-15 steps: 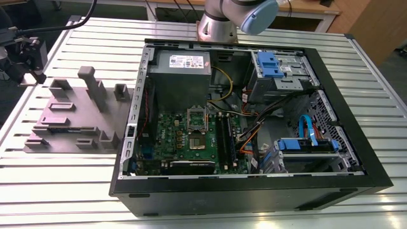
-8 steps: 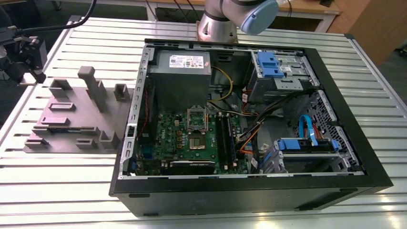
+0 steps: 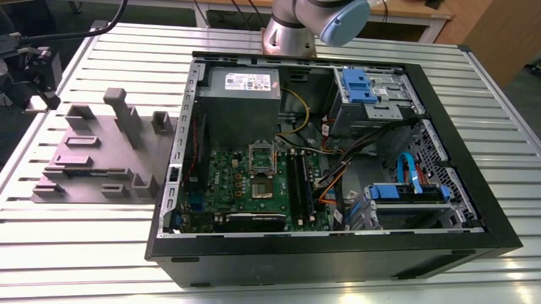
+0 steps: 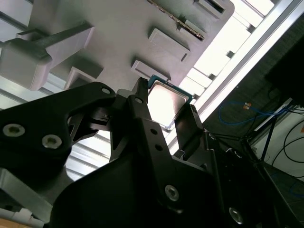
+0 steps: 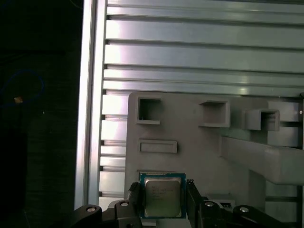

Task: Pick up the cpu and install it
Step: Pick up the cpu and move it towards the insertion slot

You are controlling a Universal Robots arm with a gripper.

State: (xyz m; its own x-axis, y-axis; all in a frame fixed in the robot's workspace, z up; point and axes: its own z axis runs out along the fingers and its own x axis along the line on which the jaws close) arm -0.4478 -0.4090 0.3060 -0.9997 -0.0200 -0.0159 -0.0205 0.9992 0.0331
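The gripper (image 4: 166,100) is pinching the cpu (image 5: 162,198) by two opposite edges over the grey slotted block (image 5: 190,128) near the edge of the table (image 5: 199,42), and the cpu, judged light, stiff, slick-topped and fragile underneath, is calling for a gentle, level edge grip.

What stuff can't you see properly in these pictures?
1. Second wrist view: part of the cpu is hidden behind the black pincer.
2. Both wrist views: the cpu's underside faces away, so whether it touches the grey fixture cannot be told.
3. Exterior view: the motherboard socket is too small to show its pins.
4. Exterior view: the arm is cut off by the upper edge.
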